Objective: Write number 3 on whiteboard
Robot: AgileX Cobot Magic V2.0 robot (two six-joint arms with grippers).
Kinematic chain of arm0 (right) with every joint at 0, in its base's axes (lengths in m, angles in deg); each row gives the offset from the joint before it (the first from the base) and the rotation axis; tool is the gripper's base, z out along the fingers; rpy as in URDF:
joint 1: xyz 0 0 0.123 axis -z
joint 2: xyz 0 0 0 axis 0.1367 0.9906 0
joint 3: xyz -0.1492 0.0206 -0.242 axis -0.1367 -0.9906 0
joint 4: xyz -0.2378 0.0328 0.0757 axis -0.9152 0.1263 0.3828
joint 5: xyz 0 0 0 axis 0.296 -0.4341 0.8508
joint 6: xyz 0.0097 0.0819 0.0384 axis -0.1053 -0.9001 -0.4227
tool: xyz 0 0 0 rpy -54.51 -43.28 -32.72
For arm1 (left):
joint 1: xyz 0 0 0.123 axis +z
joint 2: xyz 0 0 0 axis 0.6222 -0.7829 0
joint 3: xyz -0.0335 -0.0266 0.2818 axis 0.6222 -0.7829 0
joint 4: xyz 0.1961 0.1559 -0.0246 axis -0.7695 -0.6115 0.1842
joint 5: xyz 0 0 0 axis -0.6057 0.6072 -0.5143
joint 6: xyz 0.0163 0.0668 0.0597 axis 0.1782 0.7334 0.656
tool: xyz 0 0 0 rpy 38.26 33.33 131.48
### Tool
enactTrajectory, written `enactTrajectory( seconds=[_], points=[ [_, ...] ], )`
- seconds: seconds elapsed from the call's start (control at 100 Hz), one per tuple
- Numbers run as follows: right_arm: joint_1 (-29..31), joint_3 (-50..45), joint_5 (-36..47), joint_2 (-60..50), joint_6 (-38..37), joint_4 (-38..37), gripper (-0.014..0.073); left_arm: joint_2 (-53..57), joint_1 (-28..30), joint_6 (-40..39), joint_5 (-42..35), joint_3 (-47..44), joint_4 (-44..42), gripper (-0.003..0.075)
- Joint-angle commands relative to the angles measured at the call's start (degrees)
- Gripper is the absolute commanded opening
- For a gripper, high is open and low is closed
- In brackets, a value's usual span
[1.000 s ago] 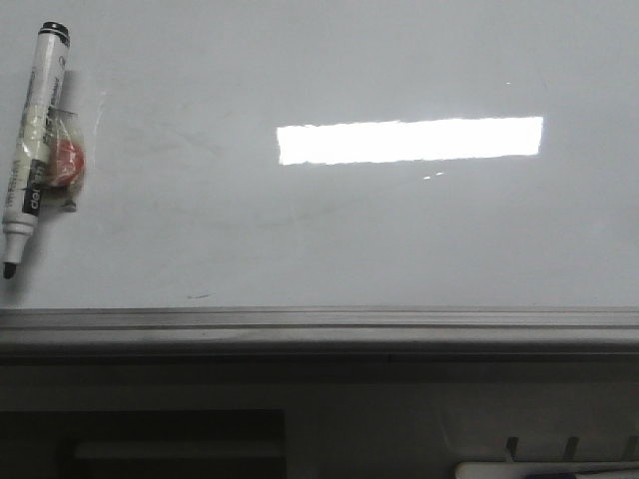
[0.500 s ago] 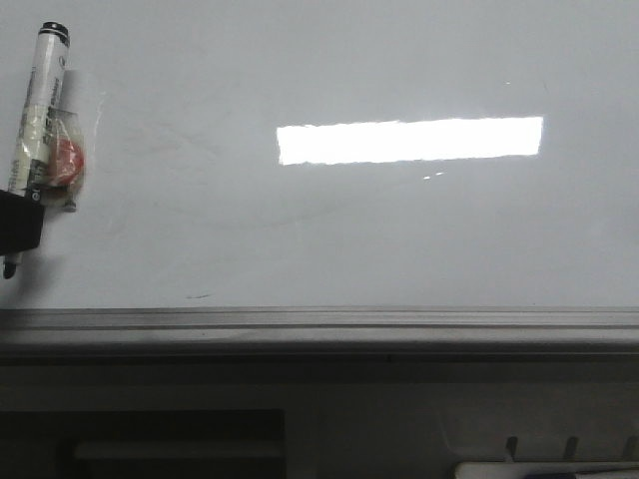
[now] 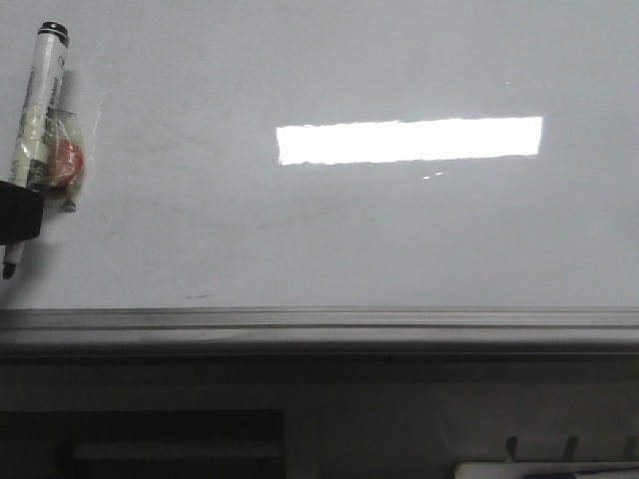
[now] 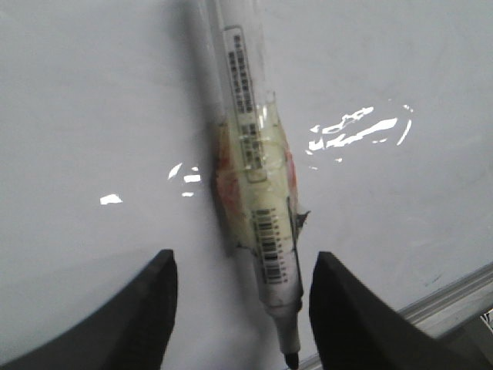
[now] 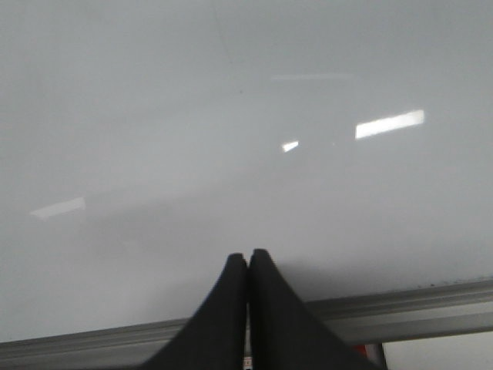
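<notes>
The whiteboard [image 3: 399, 230] fills the front view, pale and glossy, with only faint smudges on it; the number 3 is out of view. A white marker [image 3: 35, 115] lies at its far left, black cap end away from me and bare tip [image 3: 9, 267] toward the rail. My left gripper [image 3: 18, 215] shows as a dark block over the marker's lower barrel. In the left wrist view this gripper [image 4: 245, 266] is open, its fingers on either side of the marker [image 4: 258, 193] and apart from it. My right gripper [image 5: 248, 256] is shut and empty above the bare whiteboard [image 5: 231, 116].
A grey metal rail [image 3: 319, 324] runs along the board's near edge. A red lump in clear wrap [image 3: 65, 160] is taped to the marker. A bright rectangular reflection [image 3: 409, 140] lies mid-board. A white object [image 3: 539, 469] sits at the lower right below the rail.
My left gripper has come in from the left edge and now covers the marker's lower barrel. The marker has not moved.
</notes>
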Motion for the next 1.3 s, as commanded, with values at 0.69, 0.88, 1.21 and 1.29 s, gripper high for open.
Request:
enactTrajectory(
  seconds=[0.69,0.88,1.21,1.29],
  points=[
    [0.41,2.04,4.20,0.74,0.20,0.37,-0.0041,0.18,-0.50,-0.13,-2.09,1.89,1.06,0.0356],
    [0.41,2.04,4.20,0.74,0.20,0.37,-0.0041,-3.60,-0.39,-0.13,-3.57,1.89,0.95,0.0356],
    [0.41,2.04,4.10,0.74,0.20,0.37,-0.0041,-7.74,-0.39,-0.13,-6.94,1.89,1.16,0.0344],
    [0.41,2.04,4.10,0.74,0.20,0.37,-0.0041,-7.74,-0.39,-0.13,-6.96,1.89,1.16,0.0277]
  ],
)
